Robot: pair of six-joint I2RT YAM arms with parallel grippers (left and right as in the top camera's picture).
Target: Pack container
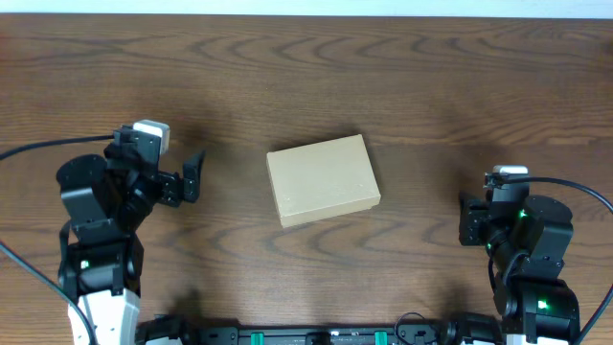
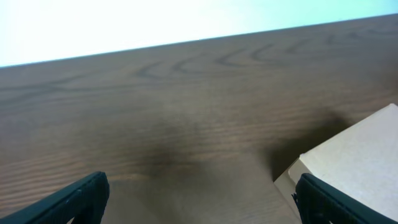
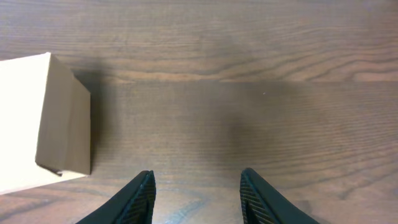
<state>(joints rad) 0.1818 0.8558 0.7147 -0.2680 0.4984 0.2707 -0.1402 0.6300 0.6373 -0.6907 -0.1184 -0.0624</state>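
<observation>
One task item on record: container [image 1: 323, 179], tan cardboard, at centre of overhead frame, flat on dark wood-grain table [image 1: 383, 67]. Lid down, top face plain. Set slightly askew to frame edges, left end lower in frame than right end.

Left gripper [image 2: 202, 196]: at left of overhead frame, pointed toward container, clearly apart from it. Jaws spread wide in left wrist view, one at lower left corner, other at lower right, only tabletop between. Container corner at lower right of that view, partly covered in picture by right-hand jaw.

Right gripper [image 3: 198, 186]: at lower right of overhead frame, well apart from container. Jaws parted in right wrist view, both at bottom centre, gap narrower than on left side, bare wood between. Container at left edge of that view, pale top and one shaded side face visible, clear of both jaws.
</observation>
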